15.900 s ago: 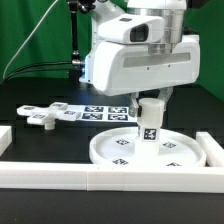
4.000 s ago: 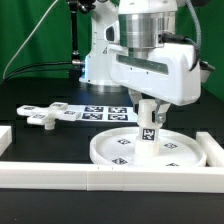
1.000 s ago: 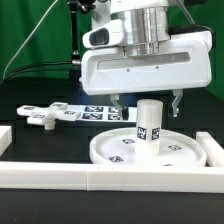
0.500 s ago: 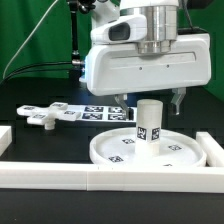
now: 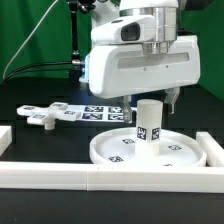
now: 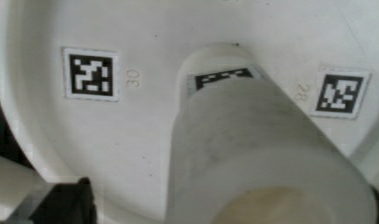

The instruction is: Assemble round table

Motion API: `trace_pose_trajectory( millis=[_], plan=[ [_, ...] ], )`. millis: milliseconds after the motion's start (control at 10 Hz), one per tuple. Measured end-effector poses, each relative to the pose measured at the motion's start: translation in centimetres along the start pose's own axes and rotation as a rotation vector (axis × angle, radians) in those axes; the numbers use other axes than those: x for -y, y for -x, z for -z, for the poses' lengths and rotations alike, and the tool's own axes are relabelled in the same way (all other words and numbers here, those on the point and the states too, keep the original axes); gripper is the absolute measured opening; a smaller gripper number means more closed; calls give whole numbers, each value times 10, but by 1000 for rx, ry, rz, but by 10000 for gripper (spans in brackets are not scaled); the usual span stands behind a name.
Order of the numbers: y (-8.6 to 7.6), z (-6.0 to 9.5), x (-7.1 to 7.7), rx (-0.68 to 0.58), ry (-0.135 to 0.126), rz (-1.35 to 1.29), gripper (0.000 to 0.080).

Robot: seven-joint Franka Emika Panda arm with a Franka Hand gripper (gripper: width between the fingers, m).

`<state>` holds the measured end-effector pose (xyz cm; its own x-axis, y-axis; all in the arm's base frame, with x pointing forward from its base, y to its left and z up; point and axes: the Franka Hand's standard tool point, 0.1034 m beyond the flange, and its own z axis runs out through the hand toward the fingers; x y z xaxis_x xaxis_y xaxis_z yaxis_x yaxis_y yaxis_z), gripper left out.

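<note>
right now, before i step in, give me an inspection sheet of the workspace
surface: black table, edged by white rails.
job's things: leg upright on the round disc; cross-shaped foot piece lies apart, toward the exterior view's left.
clutter: nothing seen; only the marker board behind the disc.
grippers: gripper open, astride the leg's top.
cables: dark cables behind, off the table.
surroundings: green curtain.

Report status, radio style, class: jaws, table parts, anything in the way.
Jaws open, not gripping. Leg upright on the disc, between the jaws. Cross foot lying apart, the exterior view's left. No obstruction seen.
</note>
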<state>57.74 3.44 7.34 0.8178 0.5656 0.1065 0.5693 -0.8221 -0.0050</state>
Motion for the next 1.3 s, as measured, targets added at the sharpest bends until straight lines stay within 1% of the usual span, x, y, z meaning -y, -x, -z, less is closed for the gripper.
trace_pose_trajectory(
  millis=[100,200,300,500,600,700,800,900,1000,1300],
  plan=[
    [0,0,0,0,-1,22,649],
    [0,0,0,0,-1,18,529],
    [0,0,0,0,-1,18,529],
    [0,0,0,0,-1,18,163],
    [0,0,0,0,-1,4,55],
    [0,0,0,0,-1,1,55],
    [0,0,0,0,-1,-32,12],
    [0,0,0,0,-1,-103,4],
    [0,0,0,1,-1,-159,4],
    [1,0,-2,1,0,-131,1]
  ],
)
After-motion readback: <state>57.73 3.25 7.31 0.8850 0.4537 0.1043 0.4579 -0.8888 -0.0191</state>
